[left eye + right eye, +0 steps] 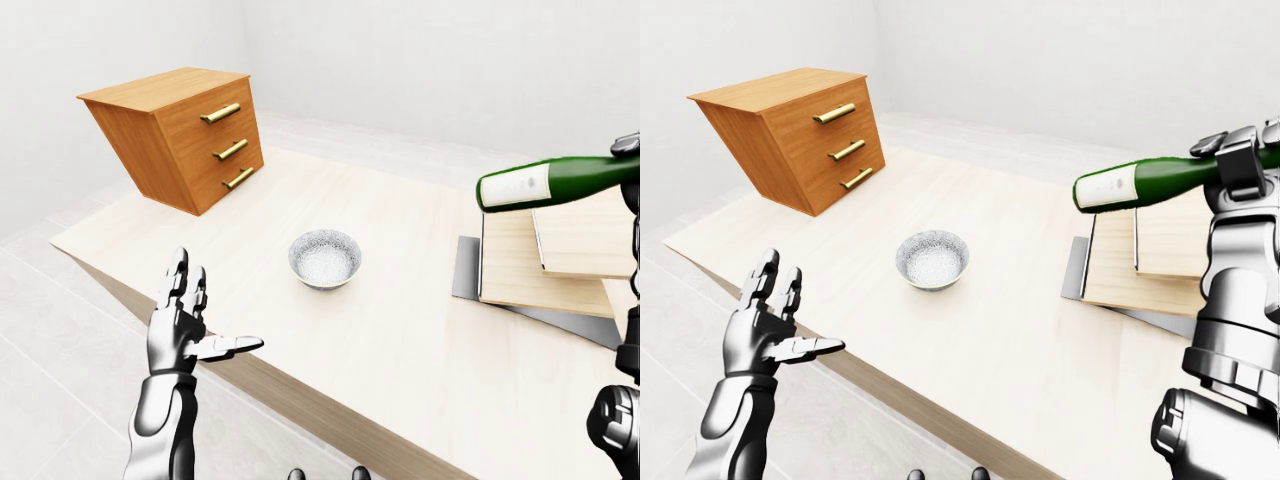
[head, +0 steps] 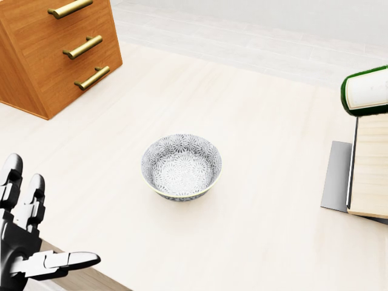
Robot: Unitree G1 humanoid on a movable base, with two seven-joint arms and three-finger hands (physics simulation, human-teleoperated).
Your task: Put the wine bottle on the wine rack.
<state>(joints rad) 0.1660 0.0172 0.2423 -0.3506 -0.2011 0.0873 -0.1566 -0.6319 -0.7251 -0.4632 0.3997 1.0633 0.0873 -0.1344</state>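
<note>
A green wine bottle (image 1: 1140, 182) with a white label hangs level in the air, its base pointing to the view's left. My right hand (image 1: 1243, 160) is shut round its narrower end at the right edge of the right-eye view. Directly below the bottle is the wine rack (image 1: 1140, 270), pale wooden slats on a grey base plate (image 2: 336, 176). In the head view only the bottle's base end (image 2: 367, 91) shows at the right edge. My left hand (image 1: 790, 315) is open and empty, held off the table's near edge at lower left.
A patterned grey-white bowl (image 2: 181, 167) stands in the middle of the pale wooden table (image 2: 254, 121). A tilted wooden drawer chest (image 2: 54, 48) with brass handles occupies the table's upper left corner. The table edge (image 1: 300, 385) runs diagonally past my left hand.
</note>
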